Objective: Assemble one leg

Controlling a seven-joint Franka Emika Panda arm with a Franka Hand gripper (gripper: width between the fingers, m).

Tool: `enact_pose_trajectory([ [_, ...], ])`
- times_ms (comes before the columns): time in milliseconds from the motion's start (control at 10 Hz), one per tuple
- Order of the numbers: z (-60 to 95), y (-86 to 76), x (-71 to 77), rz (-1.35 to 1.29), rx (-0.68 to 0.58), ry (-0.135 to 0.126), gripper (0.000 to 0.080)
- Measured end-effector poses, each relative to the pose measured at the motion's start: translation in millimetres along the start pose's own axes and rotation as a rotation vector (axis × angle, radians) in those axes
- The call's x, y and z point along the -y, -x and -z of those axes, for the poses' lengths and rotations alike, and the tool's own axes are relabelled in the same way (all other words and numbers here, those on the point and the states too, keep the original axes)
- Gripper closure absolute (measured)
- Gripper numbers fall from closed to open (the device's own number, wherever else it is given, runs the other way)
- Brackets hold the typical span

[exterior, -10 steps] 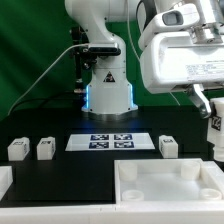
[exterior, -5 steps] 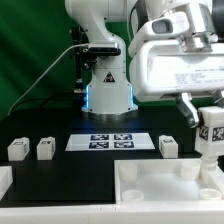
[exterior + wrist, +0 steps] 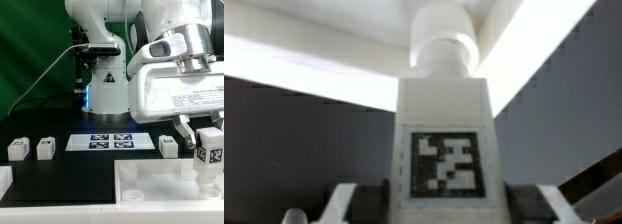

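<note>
Gripper [image 3: 205, 134] clamps leg [image 3: 208, 156] over panel [image 3: 150, 171]; tag [image 3: 446, 166] faces wrist camera (black-and-white squares).

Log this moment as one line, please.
gripper: shut on small white tagged plastic leg | leg: upright over large white rimmed square panel | contact: unclear

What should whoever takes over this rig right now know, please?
Gripper: shut on a small white stubby plastic leg with a black-and-white tag, held upright over the large flat white rimmed panel, at its corner on the exterior view's right.
Three matching legs lie loose on the black table: two left of the marker board, one right of it.
Done: one leg picked up.
Left: seat it in the panel; whether they touch cannot be told.
</note>
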State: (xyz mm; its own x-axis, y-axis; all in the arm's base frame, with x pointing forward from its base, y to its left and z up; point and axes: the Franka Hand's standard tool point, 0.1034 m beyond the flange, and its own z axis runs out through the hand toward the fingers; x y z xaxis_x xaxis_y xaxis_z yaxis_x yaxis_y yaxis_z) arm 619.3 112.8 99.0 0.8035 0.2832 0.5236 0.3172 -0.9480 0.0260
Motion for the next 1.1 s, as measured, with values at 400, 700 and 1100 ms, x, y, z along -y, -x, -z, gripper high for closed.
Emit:
enact_pose_trajectory([
  [400, -8.0, 0.3, 1.8, -0.001, -0.014, 0.001, 0.0506],
  [700, -17.1, 4.4, 3.5, -0.003, -0.011, -0.003, 0.0506],
  [1100, -17.0, 6.0, 4.3, -0.004, -0.064, 0.011, 0.0506],
])
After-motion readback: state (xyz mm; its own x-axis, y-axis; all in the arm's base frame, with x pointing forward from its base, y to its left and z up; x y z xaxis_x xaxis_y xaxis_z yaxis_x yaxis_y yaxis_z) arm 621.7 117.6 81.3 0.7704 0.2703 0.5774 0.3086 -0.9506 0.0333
